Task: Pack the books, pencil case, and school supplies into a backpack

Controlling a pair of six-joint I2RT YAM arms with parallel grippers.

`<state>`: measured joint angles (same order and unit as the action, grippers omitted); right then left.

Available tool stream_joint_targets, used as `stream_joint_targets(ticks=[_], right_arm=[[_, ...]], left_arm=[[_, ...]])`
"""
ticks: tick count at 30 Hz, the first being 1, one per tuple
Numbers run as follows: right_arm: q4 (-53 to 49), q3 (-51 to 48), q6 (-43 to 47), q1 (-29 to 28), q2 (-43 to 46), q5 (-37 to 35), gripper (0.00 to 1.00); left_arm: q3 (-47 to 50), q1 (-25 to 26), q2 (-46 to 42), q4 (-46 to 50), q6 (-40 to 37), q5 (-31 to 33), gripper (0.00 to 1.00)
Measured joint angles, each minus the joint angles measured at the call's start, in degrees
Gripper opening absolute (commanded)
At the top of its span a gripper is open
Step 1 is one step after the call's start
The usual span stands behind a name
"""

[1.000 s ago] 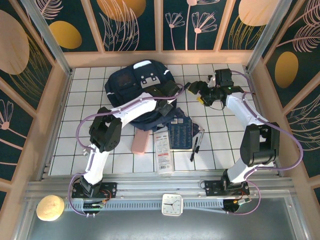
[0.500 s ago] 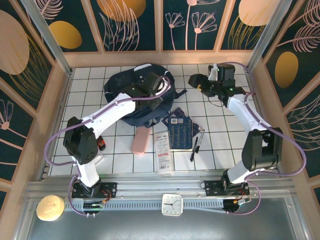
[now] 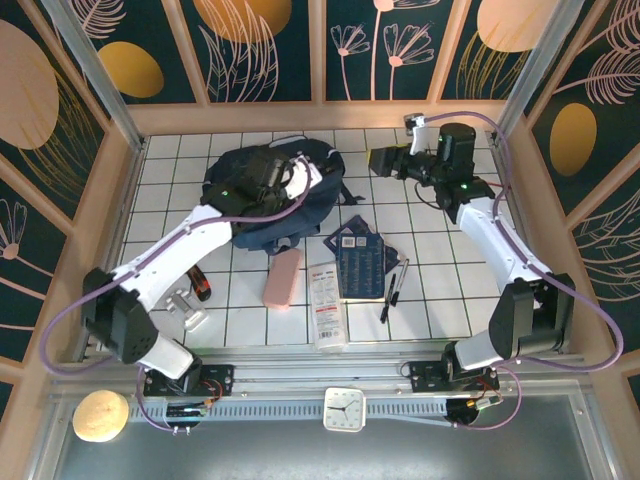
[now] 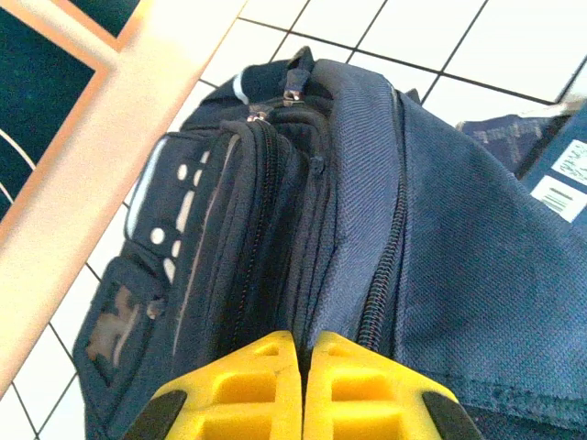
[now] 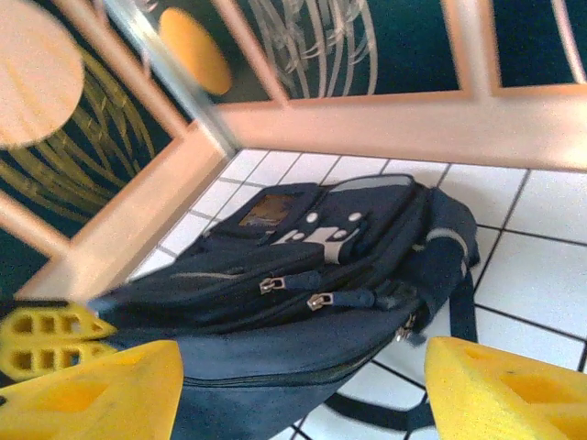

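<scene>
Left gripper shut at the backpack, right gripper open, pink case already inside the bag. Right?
No. The pink case lies on the tiles outside the backpack, beside the white booklet, as the top external view shows. The rest stands.

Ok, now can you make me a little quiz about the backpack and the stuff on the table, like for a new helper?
1. True or false: the pink pencil case is already inside the backpack.
2. Which one has its jaws wide open? A) left gripper B) right gripper
3. What lies on the tiles between the pink pencil case and the navy book?

Key:
1. False. It lies out on the tiles.
2. B. The left gripper's jaws are shut on the backpack's fabric.
3. The white booklet.
</scene>
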<state>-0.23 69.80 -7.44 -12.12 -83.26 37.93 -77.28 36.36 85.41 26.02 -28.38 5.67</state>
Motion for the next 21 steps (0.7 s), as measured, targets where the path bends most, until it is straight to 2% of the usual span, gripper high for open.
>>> stream_joint_targets(ticks=[2, 6, 14, 21], right_arm=[[-0.1, 0.0, 3.2, -0.2, -0.5, 1.8, 0.65], [-0.7, 0.0, 9.5, -0.8, -3.6, 4.6, 0.65], [-7.3, -0.7, 26.1, -3.8, -14.4, 6.5, 0.66], [0.1, -10.3, 35.2, -4.8, -15.6, 8.0, 0.65]], left_arm=[[2.8, 0.0, -3.1, -0.4, -1.1, -1.0, 0.0], [8.0, -0.1, -7.3, -0.9, -2.1, -2.4, 0.0], [9.2, -2.6, -7.6, -2.5, -2.1, -4.0, 0.0], [8.8, -5.0, -7.7, -2.8, -2.3, -5.7, 0.0]])
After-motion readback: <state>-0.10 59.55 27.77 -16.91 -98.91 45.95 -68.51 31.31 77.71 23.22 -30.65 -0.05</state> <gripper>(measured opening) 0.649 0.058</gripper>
